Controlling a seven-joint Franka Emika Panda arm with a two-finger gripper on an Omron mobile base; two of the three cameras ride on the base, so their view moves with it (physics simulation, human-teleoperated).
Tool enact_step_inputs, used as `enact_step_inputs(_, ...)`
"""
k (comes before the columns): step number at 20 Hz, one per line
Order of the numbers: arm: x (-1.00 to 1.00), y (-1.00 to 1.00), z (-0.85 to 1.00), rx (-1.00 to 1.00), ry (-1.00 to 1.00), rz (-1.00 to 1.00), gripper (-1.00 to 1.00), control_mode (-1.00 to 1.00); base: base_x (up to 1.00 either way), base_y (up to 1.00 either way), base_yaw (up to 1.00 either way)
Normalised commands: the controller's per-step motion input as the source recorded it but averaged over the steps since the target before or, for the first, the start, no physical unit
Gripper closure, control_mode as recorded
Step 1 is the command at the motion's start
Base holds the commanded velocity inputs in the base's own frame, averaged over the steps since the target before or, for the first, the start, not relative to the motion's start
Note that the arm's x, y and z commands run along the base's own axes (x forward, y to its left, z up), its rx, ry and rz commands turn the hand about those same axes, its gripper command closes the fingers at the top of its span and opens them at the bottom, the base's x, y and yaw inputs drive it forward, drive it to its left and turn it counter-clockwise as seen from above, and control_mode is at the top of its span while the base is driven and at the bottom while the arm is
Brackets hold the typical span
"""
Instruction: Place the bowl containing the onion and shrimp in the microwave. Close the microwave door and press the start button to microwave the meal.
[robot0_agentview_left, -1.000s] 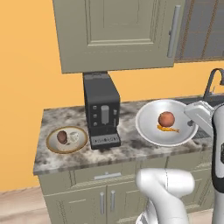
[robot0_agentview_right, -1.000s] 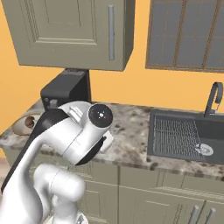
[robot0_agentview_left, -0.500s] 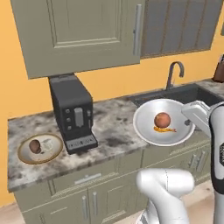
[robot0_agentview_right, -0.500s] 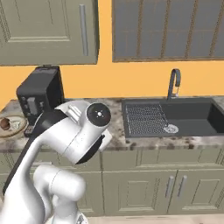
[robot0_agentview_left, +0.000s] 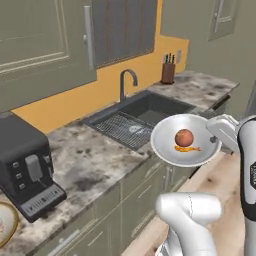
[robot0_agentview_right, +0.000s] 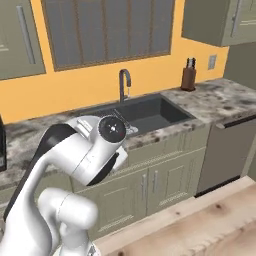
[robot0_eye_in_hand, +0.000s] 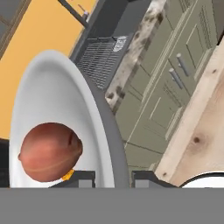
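Observation:
My gripper (robot0_agentview_left: 217, 131) is shut on the right rim of the pale grey-white bowl (robot0_agentview_left: 170, 131) and holds it level in the air in front of the counter edge. The round reddish-brown onion (robot0_agentview_left: 184, 137) lies in the bowl, with the small orange shrimp (robot0_agentview_left: 188, 148) just in front of it. In the hand view the bowl's rim (robot0_eye_in_hand: 109, 131) runs down between the two finger tips of the gripper (robot0_eye_in_hand: 113, 177). There the onion (robot0_eye_in_hand: 50, 151) sits inside and a sliver of the shrimp (robot0_eye_in_hand: 66, 175) shows under it. The microwave and its door are out of view.
A dark sink (robot0_agentview_left: 145, 112) with a curved faucet (robot0_agentview_left: 127, 80) lies behind the bowl. A knife block (robot0_agentview_left: 168, 73) stands at the back right and a black coffee machine (robot0_agentview_left: 25, 170) at the left. Grey-green cabinets (robot0_agentview_right: 165, 185) and a dishwasher front (robot0_agentview_right: 225, 150) stand over the wooden floor (robot0_agentview_right: 200, 225).
The whole picture has shifted: the base has swung right along the counter, so the coffee machine has slid left and the sink has come into view. The bowl stays in the gripper.

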Motion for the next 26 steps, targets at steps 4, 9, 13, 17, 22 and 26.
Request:
enact_step_inputs(4, 0.00, 0.00, 0.00, 0.00, 0.00, 0.00, 1.00, 1.00, 0.00, -0.07, -0.65)
enact_step_inputs(9, 0.00, 0.00, 0.00, 0.00, 0.00, 0.00, 1.00, 1.00, 0.27, -0.12, -0.62)
enact_step_inputs(13, 0.00, 0.00, 0.00, 0.00, 0.00, 0.00, 1.00, 1.00, 0.69, -0.25, -0.46)
enact_step_inputs(17, 0.00, 0.00, 0.00, 0.00, 0.00, 0.00, 1.00, 1.00, 0.76, -0.59, -0.32)
enact_step_inputs(22, 0.00, 0.00, 0.00, 0.00, 0.00, 0.00, 1.00, 1.00, 0.73, -0.91, -0.26)
enact_step_inputs(26, 0.00, 0.00, 0.00, 0.00, 0.00, 0.00, 1.00, 1.00, 0.72, -1.00, -0.24)
